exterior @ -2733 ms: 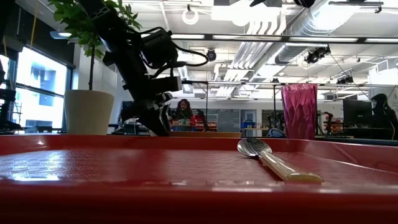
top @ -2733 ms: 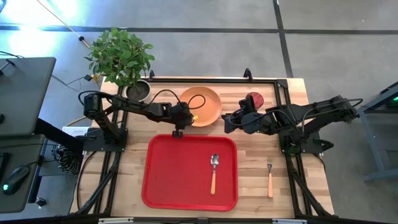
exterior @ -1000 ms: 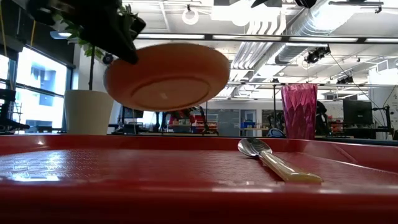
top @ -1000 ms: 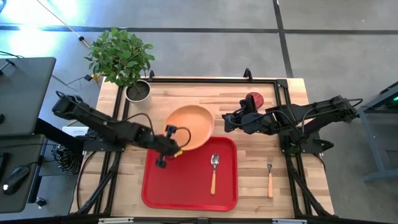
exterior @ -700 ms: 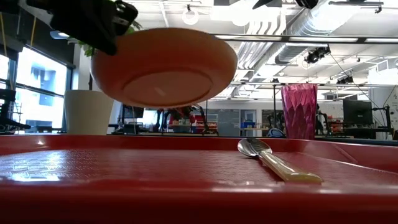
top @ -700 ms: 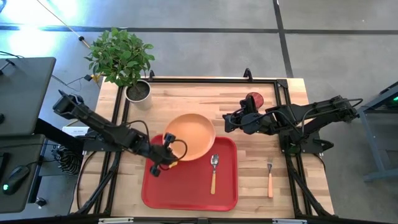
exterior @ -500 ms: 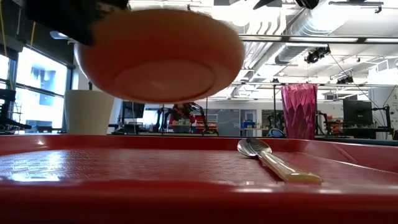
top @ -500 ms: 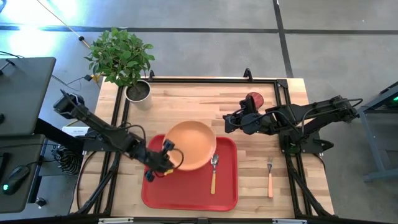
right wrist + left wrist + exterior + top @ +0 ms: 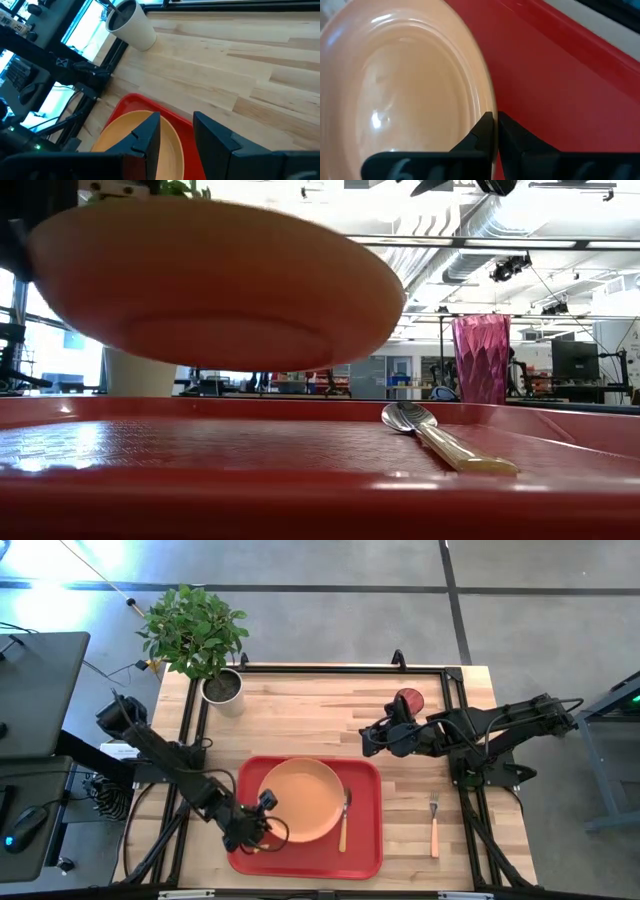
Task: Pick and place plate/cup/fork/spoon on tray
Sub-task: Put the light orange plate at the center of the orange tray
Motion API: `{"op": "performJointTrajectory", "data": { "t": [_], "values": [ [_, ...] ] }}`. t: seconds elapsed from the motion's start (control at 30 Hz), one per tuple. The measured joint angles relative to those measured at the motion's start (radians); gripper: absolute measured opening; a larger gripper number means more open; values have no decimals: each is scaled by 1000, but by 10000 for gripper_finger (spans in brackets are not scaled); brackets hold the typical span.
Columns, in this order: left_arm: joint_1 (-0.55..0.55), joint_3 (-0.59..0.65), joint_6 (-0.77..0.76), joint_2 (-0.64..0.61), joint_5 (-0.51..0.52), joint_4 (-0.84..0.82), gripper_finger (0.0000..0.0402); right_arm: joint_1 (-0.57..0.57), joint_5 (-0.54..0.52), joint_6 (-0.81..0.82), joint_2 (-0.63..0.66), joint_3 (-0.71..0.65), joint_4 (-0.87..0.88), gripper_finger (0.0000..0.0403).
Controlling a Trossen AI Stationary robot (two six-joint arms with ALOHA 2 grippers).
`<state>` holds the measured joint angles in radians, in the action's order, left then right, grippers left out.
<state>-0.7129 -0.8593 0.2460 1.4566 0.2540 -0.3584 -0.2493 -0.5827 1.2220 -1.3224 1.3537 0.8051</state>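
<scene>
Left hand (image 9: 262, 820) clamped on near rim of plate (image 9: 302, 800). I read plate as suspended above tray (image 9: 250, 852), centre-left, clear of floor in low view. Spoon (image 9: 344, 820) just right of plate, handle toward me. Next: lower toward tray's near edge. Right hand (image 9: 366, 735) parted, empty, beside cup (image 9: 408, 700). Fork (image 9: 434, 823) on surface, right of tray.

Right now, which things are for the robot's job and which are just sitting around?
For the job: plate, pinched at its rim by the left gripper above the tray; spoon; fork; cup.

Just there: potted plant; right gripper, empty.
</scene>
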Motion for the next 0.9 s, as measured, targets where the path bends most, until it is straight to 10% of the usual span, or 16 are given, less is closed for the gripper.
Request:
{"op": "performJointTrajectory", "data": {
  "t": [0.9],
  "values": [
    [-146, 0, 144, 91, -72, 50, 5, 0, 16, -18, 0, 0, 26, 107]
  ]
}}
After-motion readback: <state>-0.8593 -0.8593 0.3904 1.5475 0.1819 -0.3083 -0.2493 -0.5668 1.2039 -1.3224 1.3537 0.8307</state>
